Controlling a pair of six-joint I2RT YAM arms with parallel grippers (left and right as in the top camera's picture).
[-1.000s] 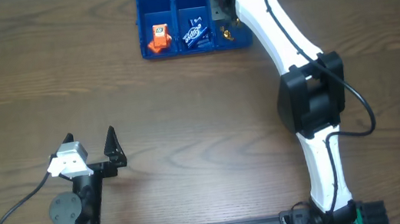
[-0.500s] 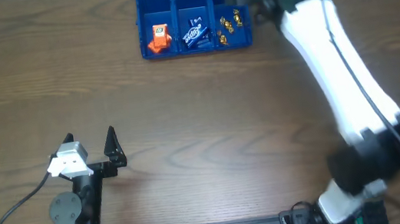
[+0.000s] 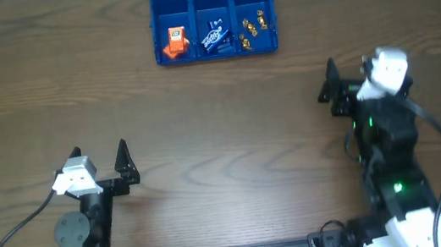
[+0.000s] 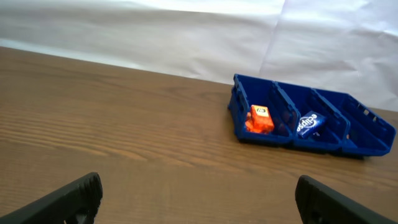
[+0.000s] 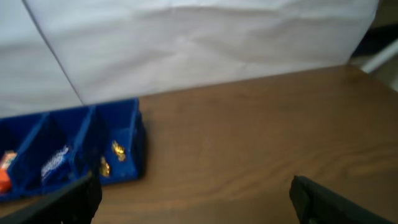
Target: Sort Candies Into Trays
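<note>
Three bins of the blue tray [image 3: 156, 21] filled: orange candy [image 3: 176, 42] left, blue candy [image 3: 214, 37] middle, gold candies [image 3: 253, 29] right | we judge sorting finished | left claw [image 3: 98, 150] and right claw [image 5: 189, 202] both spread apart, empty, well short of the tray

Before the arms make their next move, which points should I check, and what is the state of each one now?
1. Left gripper open and holding nothing: ok.
2. Right gripper open and holding nothing: ok.
3. Both grippers well apart from the blue tray: ok.
4. One kind per compartment: orange candy, blue candy and gold candies each lie in their own compartment: ok.
5. No loose candy on the table around the tray: ok.
6. Tray flat on the table, not tilted: ok.
</note>
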